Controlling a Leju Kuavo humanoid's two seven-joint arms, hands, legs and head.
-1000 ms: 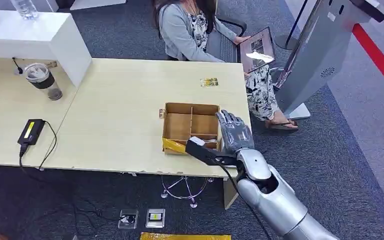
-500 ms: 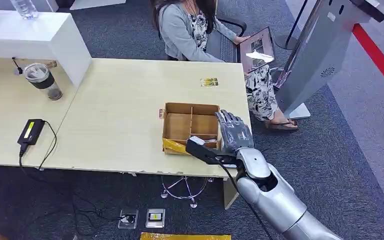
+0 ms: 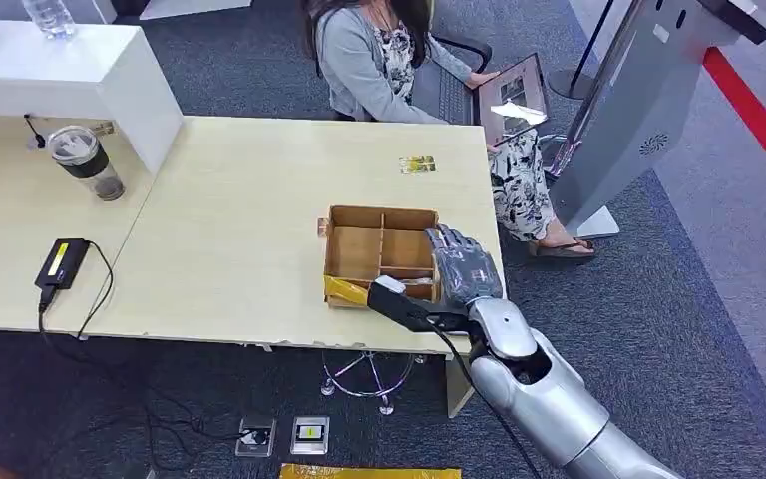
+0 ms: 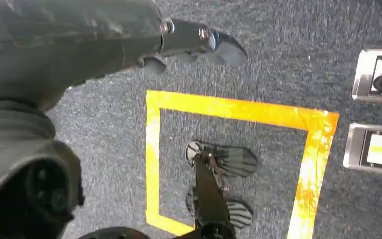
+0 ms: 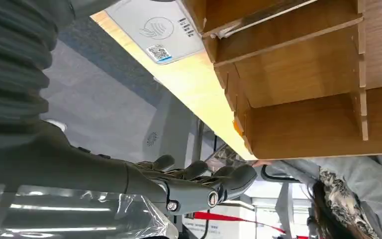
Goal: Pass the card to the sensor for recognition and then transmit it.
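A small yellowish card [image 3: 417,164] lies flat on the pale wooden table [image 3: 239,220], near its far edge. My right hand [image 3: 467,267] hovers at the right wall of an open wooden divider box [image 3: 379,247], fingers spread and holding nothing. In the right wrist view the same hand [image 5: 199,181] stretches out beside the box [image 5: 298,89]. A white reader pad [image 5: 161,27] with a contactless mark and a QR sticker lies on the table next to the box. My left hand [image 4: 104,40] hangs over the carpet, fingers [image 4: 221,45] extended and holding nothing.
A person with a laptop [image 3: 509,95] sits at the table's far side. A grey kiosk stand [image 3: 638,110] rises at the right. At the left are a lidded cup [image 3: 85,160], a black adapter [image 3: 63,261] with its cable, and a white riser [image 3: 60,75].
My right hand has shifted slightly left, closer over the box's right wall. Nothing else has moved.
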